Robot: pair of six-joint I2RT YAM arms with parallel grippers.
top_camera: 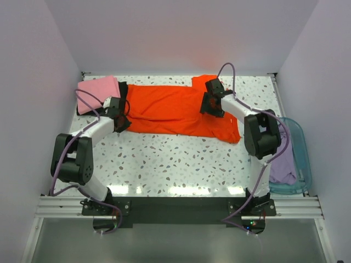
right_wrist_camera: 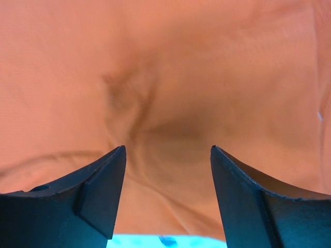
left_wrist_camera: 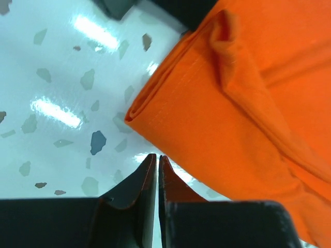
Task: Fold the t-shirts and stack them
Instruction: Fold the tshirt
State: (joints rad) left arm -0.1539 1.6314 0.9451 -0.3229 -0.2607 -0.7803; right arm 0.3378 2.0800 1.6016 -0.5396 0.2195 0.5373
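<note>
The orange-red t-shirt (top_camera: 170, 109) lies lengthwise across the back of the table, folded into a long band. My left gripper (top_camera: 124, 121) sits at its left end, shut on nothing. In the left wrist view the fingertips (left_wrist_camera: 152, 165) rest over bare table just beside the shirt's folded edge (left_wrist_camera: 232, 119). My right gripper (top_camera: 210, 107) hovers open over the shirt's right part, and wrinkled orange cloth (right_wrist_camera: 165, 77) fills the gap between its fingers (right_wrist_camera: 106, 181). A folded pink t-shirt (top_camera: 97, 90) lies on a black one (top_camera: 124, 87) at the back left.
A translucent blue basket (top_camera: 306, 164) stands at the right edge of the table and holds the pale lavender t-shirt (top_camera: 282, 164). White walls close in the table on three sides. Speckled tabletop (top_camera: 175, 164) stretches in front of the orange shirt.
</note>
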